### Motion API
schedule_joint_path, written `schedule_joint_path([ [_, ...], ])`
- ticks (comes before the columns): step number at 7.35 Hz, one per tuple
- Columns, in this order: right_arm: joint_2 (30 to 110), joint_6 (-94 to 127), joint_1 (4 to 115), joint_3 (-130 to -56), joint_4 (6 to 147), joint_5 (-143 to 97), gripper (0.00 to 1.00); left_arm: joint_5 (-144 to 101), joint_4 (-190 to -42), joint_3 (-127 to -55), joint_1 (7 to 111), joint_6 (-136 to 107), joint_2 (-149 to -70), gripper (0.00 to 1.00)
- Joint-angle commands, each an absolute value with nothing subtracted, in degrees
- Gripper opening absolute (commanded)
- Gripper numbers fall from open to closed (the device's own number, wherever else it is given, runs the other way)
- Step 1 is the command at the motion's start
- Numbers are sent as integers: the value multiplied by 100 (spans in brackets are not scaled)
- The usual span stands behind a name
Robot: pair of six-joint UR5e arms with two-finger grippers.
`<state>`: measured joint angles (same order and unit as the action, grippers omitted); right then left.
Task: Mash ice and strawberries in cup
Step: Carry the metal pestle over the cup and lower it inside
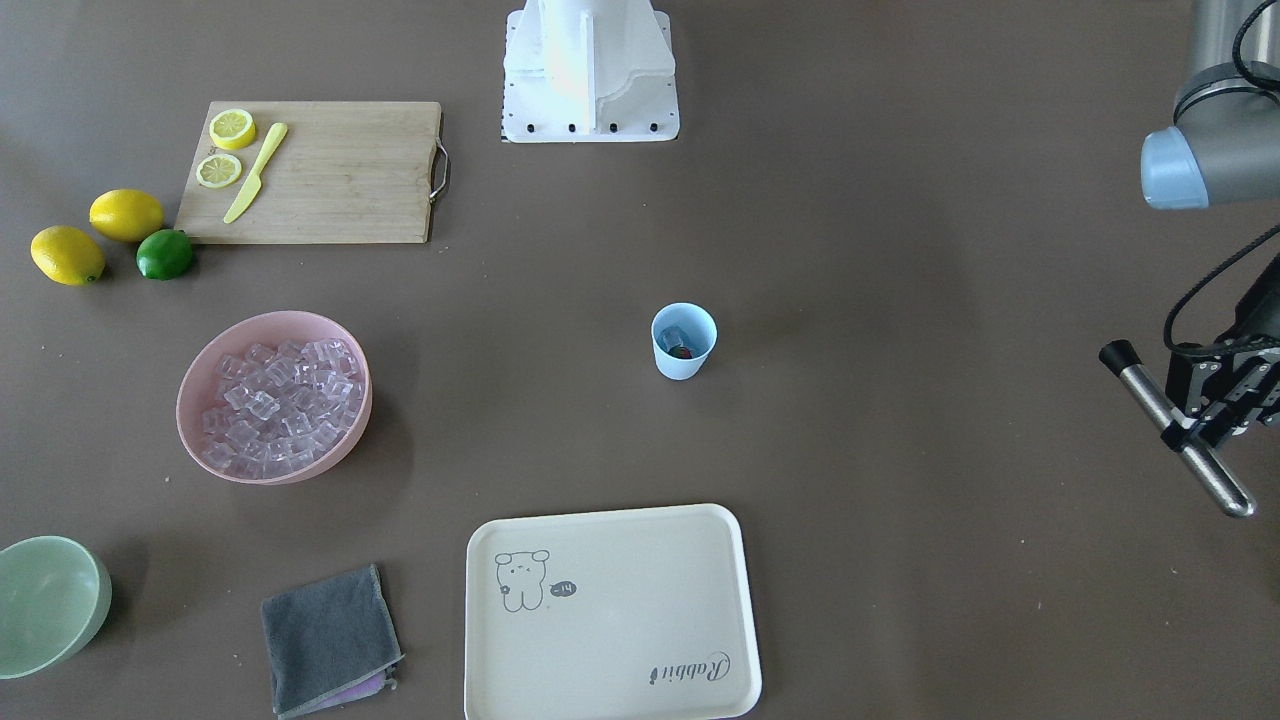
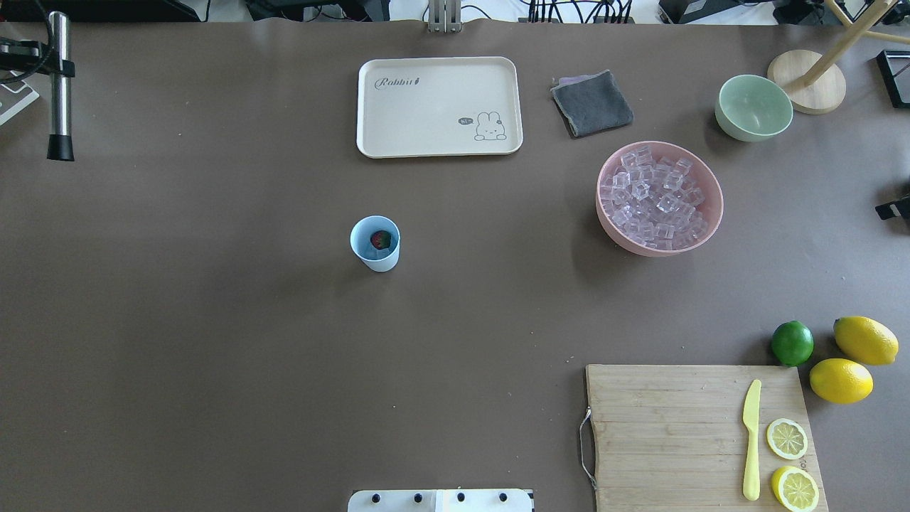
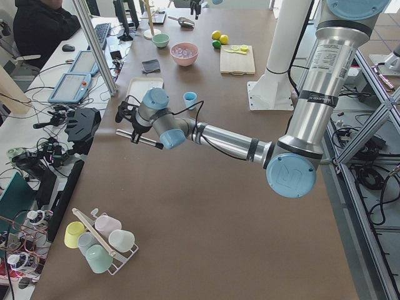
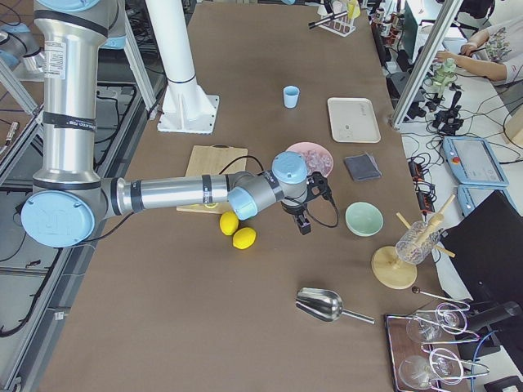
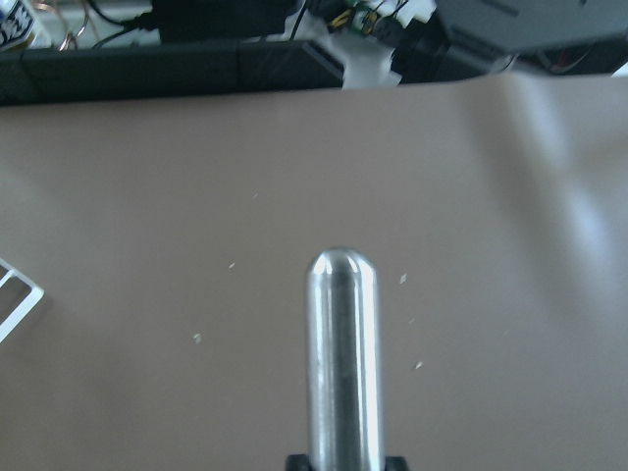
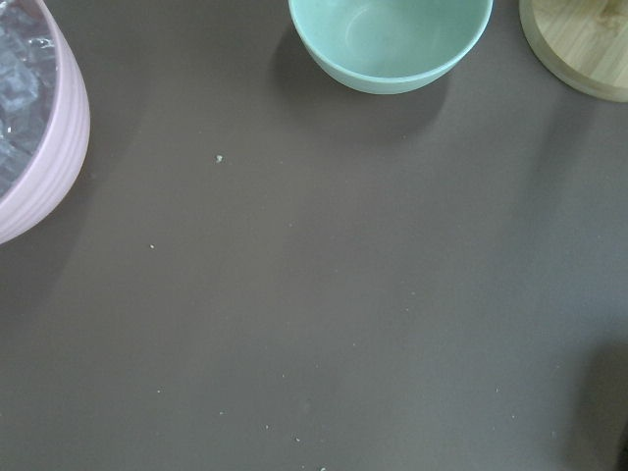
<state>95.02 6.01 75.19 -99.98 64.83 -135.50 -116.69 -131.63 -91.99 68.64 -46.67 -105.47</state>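
Cup (image 1: 682, 368) mid-table, far from left claw (image 1: 1186, 433) clamped on metal rod (image 1: 1215, 478); right claw (image 4: 303, 222): open.

Soft, even overhead light, mild shadows.
Pink bowl (image 1: 300, 474) casts a faint shadow; the close steel muddler (image 5: 341, 363) blurs, streaked with glare.

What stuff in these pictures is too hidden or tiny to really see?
The cup: whatever lies under the strawberry is too small and walled in, in both the overhead and front views.
The pink bowl: the lower ice is buried under the top cubes.
The right gripper: it is cut by the overhead view's edge, so most of it is hidden there.
The left gripper, clamped on the metal rod: the left wrist view's bottom edge cuts off the grip.
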Motion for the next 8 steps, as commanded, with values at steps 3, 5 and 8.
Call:
schedule_joint_path([
  [3, 9457, 650, 7251, -9993, 6530, -13658, 98, -7429, -13623, -10562, 4578, -6046, -10546, 0],
  [5, 9352, 650, 7207, -9958, 6565, -13649, 98, -5582, -13588, -10547, 3172, -6178, -11081, 0],
  [8, 9273, 659, 7137, -9888, 6565, -13614, 98, -3679, -13623, -10390, 1849, -6223, -11380, 0],
])
